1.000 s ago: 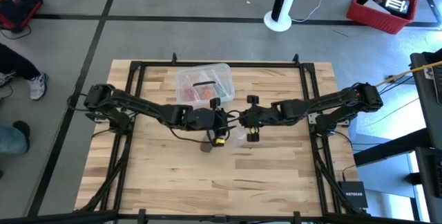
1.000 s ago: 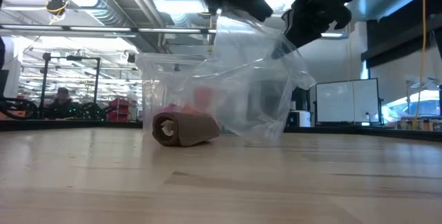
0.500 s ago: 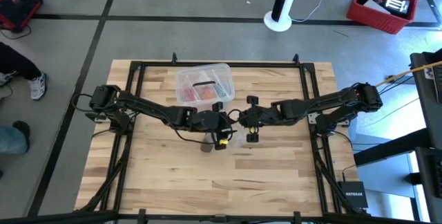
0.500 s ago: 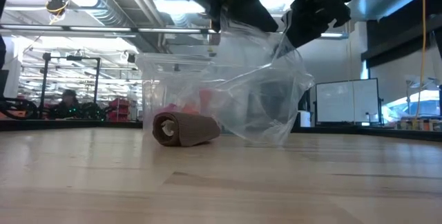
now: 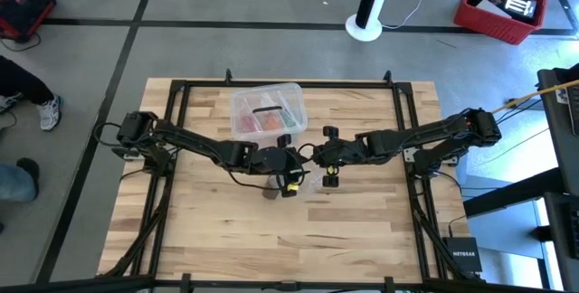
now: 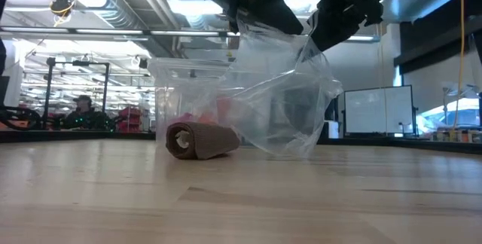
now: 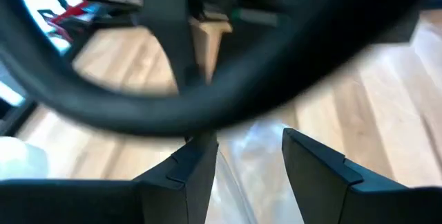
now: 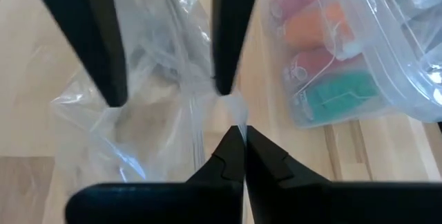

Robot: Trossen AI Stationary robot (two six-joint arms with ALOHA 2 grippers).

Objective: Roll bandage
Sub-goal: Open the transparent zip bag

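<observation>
Bandage (image 6: 202, 140) already rolled, lying on bench (image 6: 241, 199), long axis level, just beside plastic bag (image 6: 282, 105), left arm's side. Left gripper (image 7: 248, 158) above bandage, jaws parted around bag edge, nearer. Right gripper (image 8: 243, 156) clenched on bag rim.

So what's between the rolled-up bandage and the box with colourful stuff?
In the low view, no bare table shows between the bandage and the box. The bag sits beside them.

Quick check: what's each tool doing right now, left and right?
Left tool: open, fingers either side of the clear plastic bag's edge.
Right tool: shut on the clear plastic bag.
</observation>
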